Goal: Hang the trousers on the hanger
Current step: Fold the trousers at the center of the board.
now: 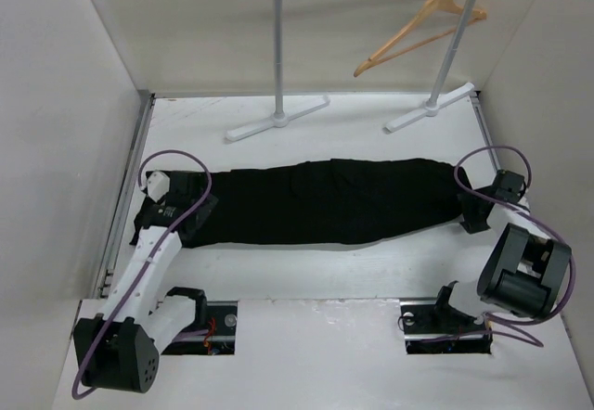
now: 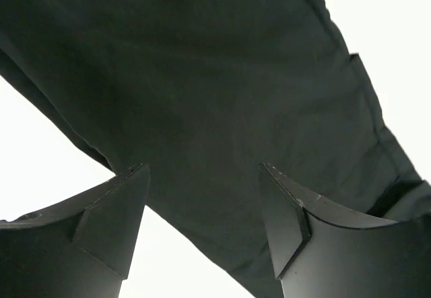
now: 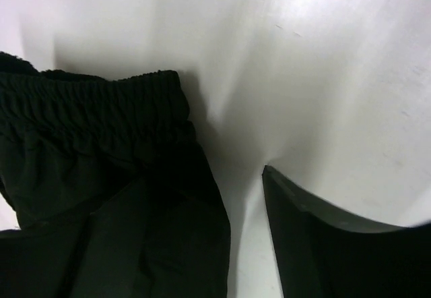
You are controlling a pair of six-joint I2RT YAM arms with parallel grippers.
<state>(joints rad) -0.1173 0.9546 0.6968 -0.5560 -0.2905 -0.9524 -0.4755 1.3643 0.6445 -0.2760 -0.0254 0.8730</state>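
The trousers (image 1: 325,201) are plain black cloth, laid out flat and fairly smooth as one long dark strip. The right wrist view shows a gathered elastic waistband (image 3: 101,99). They lie across the middle of the white table (image 1: 353,271), between the two arms. Far behind them stands a grey rail stand (image 1: 278,48) on two flat feet. The tan wooden hanger (image 1: 418,32) hangs tilted from its rail at the far right, well apart from the trousers. Nothing lies between the cloth and the stand. The left gripper (image 2: 202,200) is over the left end of the trousers. Its fingers (image 2: 111,220) stand well apart, with cloth showing in the gap below them and nothing pinched. The right gripper (image 1: 476,209) is at the right end, just beside the waistband. Both fingers show in its wrist view, the left one dark over the cloth and the right one set wide to the side over bare table and apart from the cloth edge. That gripper looks open and has hold of nothing that can be seen. The trousers' long axis runs left to right, with the waist at the right and the legs pointing left.
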